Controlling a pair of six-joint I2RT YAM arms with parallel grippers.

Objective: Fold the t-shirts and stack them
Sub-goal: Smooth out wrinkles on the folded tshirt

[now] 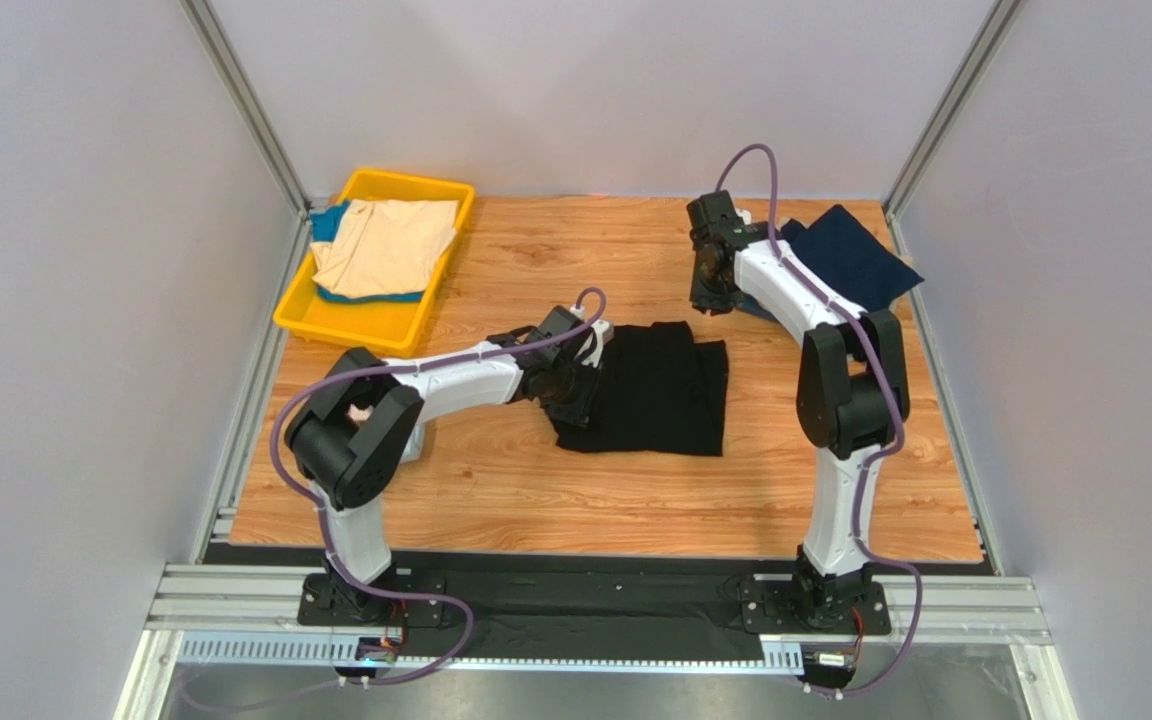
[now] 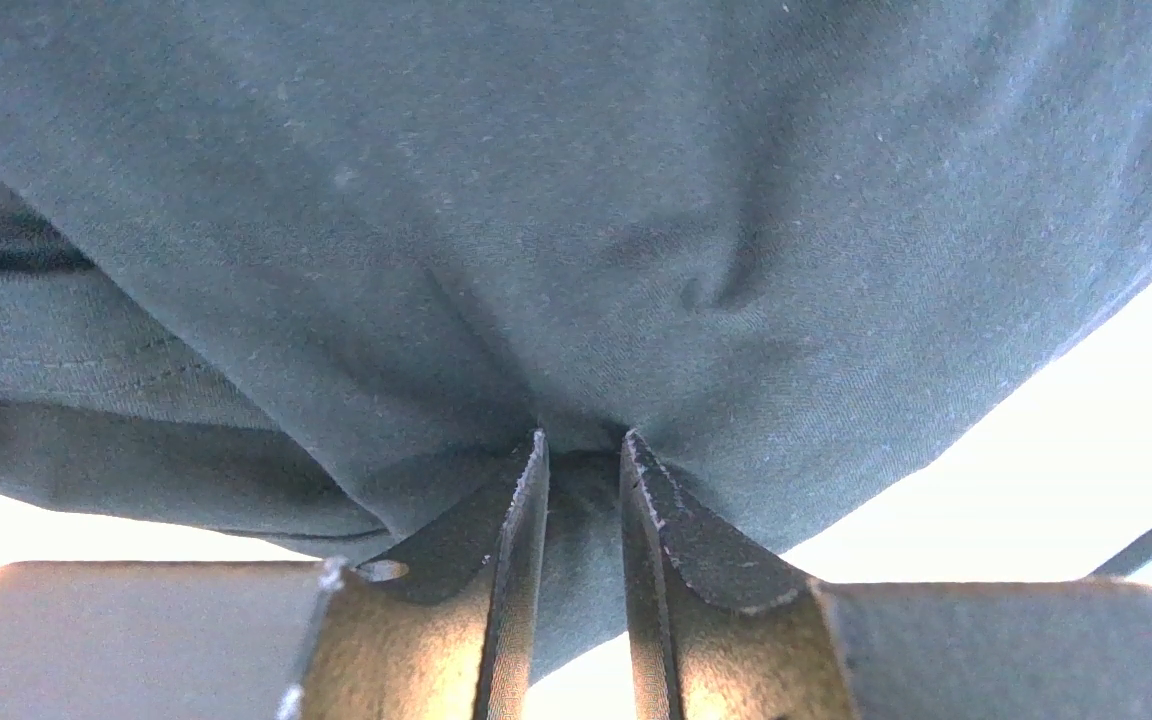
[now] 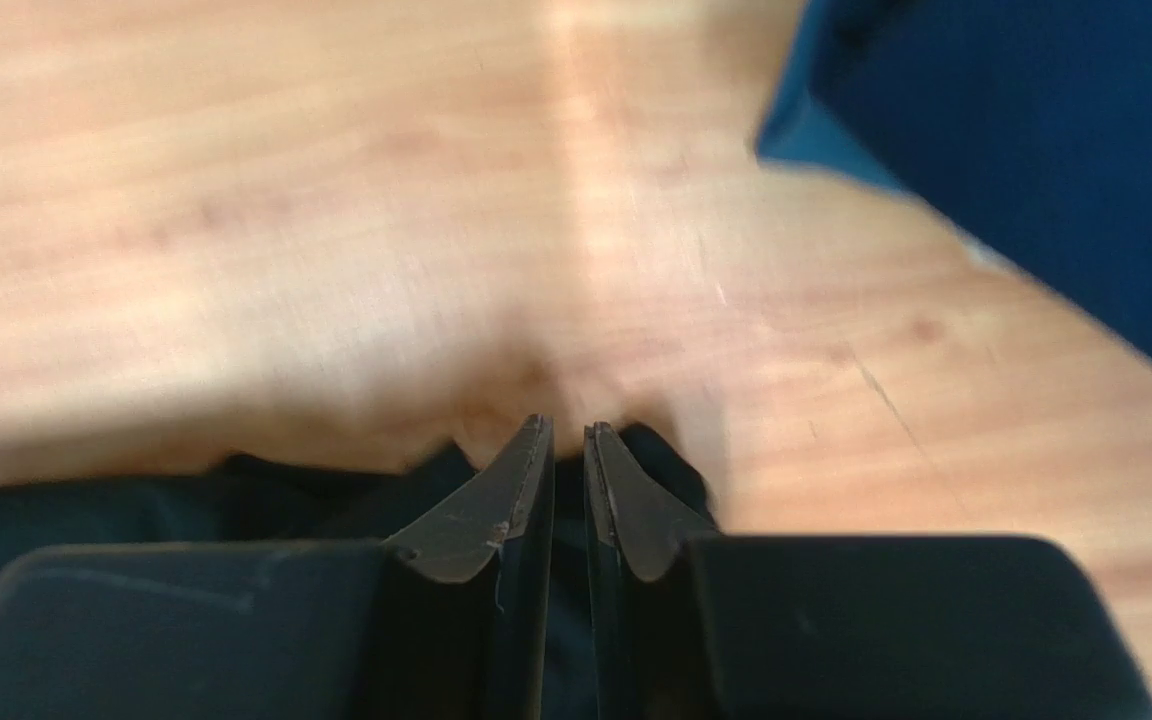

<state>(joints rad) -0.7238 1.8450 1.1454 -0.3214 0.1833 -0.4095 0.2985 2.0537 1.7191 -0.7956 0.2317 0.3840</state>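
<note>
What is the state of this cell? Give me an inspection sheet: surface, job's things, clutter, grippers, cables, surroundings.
Surface: wooden table, no spills seen.
Job's things: black shirt part-folded mid-table; navy shirt far right; beige shirt atop blue cloth in yellow tray, far left.
Clutter: small pale object on the table, partly hidden behind the left arm.
Grippers: left gripper shut on black shirt's edge; right gripper shut, empty, above the table.
Cables: purple cables loop along both arms.
Surroundings: grey walls, aluminium frame posts.
</note>
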